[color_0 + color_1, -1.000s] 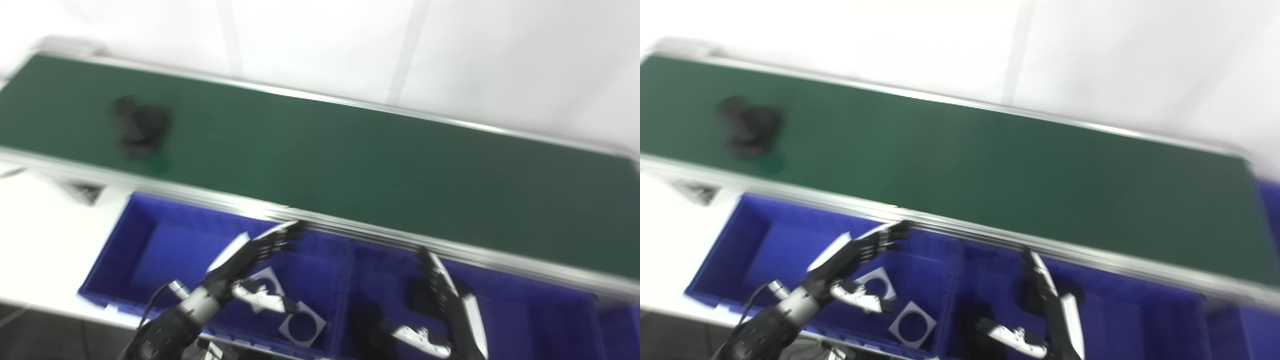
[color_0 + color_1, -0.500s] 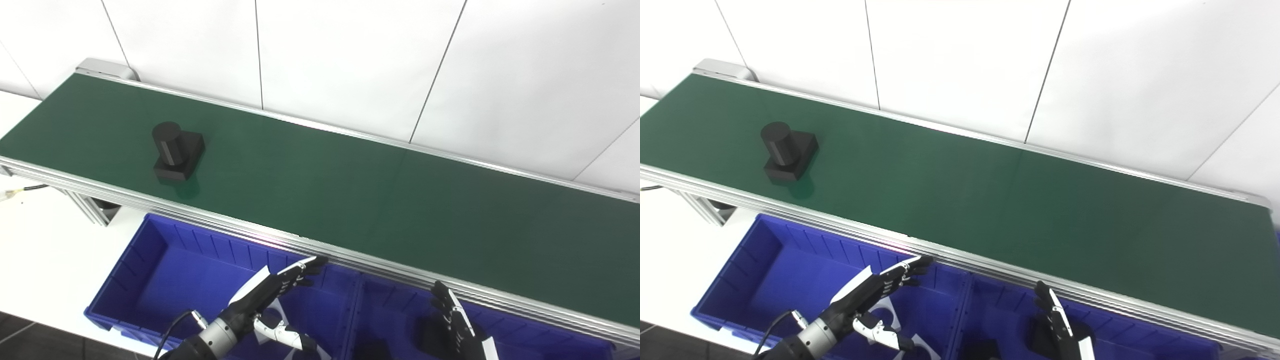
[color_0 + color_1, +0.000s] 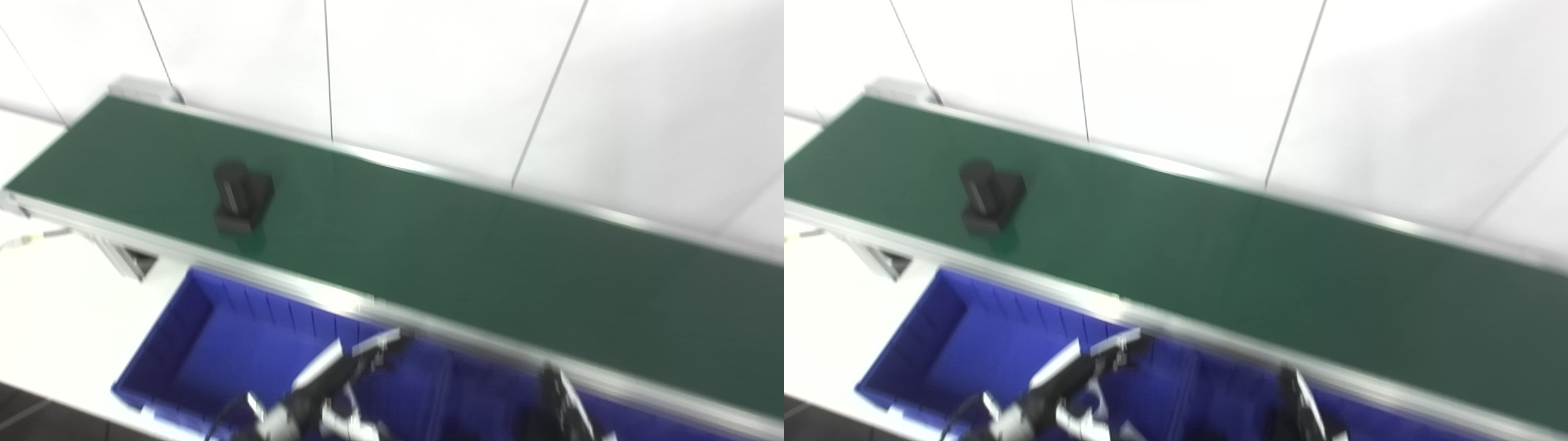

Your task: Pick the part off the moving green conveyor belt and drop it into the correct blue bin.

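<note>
- The green conveyor belt (image 3: 465, 257) runs far beyond both hands, and the blue bin (image 3: 202, 343) lies directly under the left fingers.
- This looks like the waiting step; next, a hand must reach up over the rail to meet the part.
- The black part (image 3: 241, 197) rides the belt, well up and left of the fingers.
- The left hand (image 3: 343, 373) is empty, fingers spread; the blurred right hand (image 3: 560, 401) I cannot tell.

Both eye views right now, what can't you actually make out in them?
- Black part: motion blur hides its exact shape.
- Left hand: blurred, so finger pose unclear.
- Right hand: cut by the bottom edge in both views.
- Blue bins: contents hidden by blur, hands and the bottom edge.
</note>
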Available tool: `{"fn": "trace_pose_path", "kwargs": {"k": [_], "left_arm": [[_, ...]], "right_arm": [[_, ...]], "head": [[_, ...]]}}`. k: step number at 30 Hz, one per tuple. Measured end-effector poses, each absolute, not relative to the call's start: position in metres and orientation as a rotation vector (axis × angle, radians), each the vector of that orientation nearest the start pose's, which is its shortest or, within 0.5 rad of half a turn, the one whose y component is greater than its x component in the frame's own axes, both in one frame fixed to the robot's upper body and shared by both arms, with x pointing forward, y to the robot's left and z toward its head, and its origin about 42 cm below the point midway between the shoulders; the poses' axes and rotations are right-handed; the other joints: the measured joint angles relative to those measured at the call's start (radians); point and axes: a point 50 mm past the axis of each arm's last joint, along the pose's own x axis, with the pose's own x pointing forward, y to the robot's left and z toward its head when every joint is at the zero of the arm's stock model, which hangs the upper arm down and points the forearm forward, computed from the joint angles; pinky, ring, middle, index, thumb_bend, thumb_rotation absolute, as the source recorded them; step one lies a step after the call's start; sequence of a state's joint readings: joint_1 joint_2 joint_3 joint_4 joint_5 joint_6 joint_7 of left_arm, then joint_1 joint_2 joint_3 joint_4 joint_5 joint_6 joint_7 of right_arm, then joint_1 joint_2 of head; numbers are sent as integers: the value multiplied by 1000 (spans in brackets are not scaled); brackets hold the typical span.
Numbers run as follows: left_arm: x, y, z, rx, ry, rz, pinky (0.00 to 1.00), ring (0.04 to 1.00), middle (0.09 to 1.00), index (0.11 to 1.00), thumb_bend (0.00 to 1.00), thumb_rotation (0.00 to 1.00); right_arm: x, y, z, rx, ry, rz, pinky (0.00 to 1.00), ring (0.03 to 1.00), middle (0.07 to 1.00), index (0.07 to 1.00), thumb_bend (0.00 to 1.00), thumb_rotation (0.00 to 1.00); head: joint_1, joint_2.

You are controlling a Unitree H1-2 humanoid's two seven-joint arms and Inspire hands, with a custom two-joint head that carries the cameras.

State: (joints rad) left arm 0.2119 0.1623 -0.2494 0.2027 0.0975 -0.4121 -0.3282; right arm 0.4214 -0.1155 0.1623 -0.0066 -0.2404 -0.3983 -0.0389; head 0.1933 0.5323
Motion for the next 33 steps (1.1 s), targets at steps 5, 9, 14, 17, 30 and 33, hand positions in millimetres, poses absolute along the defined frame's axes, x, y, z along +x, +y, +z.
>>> {"fn": "trace_pose_path", "kwargs": {"k": [5, 9, 14, 17, 30, 33], "left_arm": [[181, 195, 12, 206, 36, -587, 841, 901, 931, 909, 1000, 302], [181, 194, 11, 205, 37, -586, 832, 898, 932, 909, 1000, 308], [180, 194, 7, 203, 51, -585, 824, 896, 930, 908, 1000, 318], [180, 193, 7, 206, 49, -584, 827, 898, 928, 908, 1000, 326], [181, 188, 7, 220, 45, -581, 830, 904, 932, 913, 1000, 338], [181, 188, 7, 219, 44, -582, 839, 907, 935, 915, 1000, 326]], "right_arm": [[125, -221, 37, -291, 6, 145, 813, 878, 905, 933, 845, 246], [125, -222, 37, -295, 6, 143, 812, 877, 905, 931, 853, 247], [125, -223, 37, -296, 7, 145, 828, 885, 908, 937, 861, 239], [125, -225, 37, -297, 7, 142, 829, 885, 904, 937, 868, 242], [125, -230, 47, -222, -26, 94, 842, 873, 877, 932, 869, 161], [126, -230, 63, -197, -81, 79, 816, 841, 852, 910, 892, 145]], "head": [[-9, -14], [-8, -21], [-8, -28], [-5, -29], [-2, -32], [-9, -28]]}}
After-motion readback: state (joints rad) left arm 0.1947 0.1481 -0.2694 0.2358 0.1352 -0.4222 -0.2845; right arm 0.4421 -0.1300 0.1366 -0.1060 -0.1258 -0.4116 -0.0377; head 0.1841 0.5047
